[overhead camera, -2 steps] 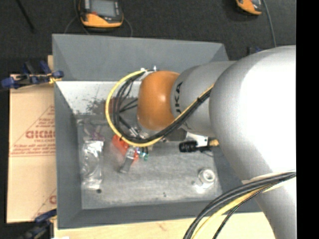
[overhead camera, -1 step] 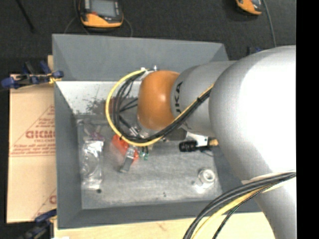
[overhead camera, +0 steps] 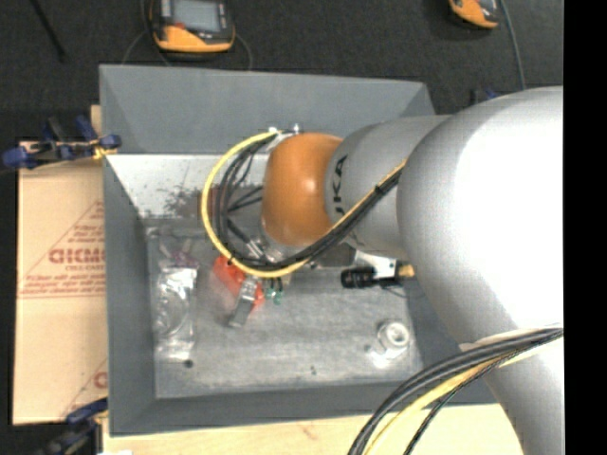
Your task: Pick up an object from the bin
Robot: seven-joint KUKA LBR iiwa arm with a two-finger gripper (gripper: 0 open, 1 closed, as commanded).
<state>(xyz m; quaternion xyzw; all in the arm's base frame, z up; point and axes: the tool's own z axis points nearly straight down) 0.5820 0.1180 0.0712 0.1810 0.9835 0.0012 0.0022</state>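
- Closest to the viewer, the robot's thick grey arm [overhead camera: 474,235] reaches in from the right of the frame. It ends at centre in an orange cover [overhead camera: 299,197] looped with yellow and black cables.
- Just below that cover, the gripper [overhead camera: 251,287] sits low in the bin, over a small red object [overhead camera: 226,275] lying left of centre on the bin floor. I cannot tell whether the gripper is released or clenched, because the wrist hides its working end.
- The red object looks hard, light and probably plastic, and its outline is partly covered. It should lift easily and stand a firm squeeze. A hold across its narrower sides seems safest, since a glossy face could slip.
- A short grey-silver piece [overhead camera: 243,311] lies slantwise against the red object's lower right. It may be loose or part of the tool.
- A tiny green bit [overhead camera: 276,295] lies just right of that.
- Further left, near the bin's left wall, is a crumpled clear plastic wrapper [overhead camera: 175,301] that looks soft and slippery.
- Right of centre lies a black pen-like item [overhead camera: 370,275] with a yellow tip. A clear round cap [overhead camera: 391,335] sits well apart at lower right.
- The grey metal bin [overhead camera: 256,98] encloses everything.
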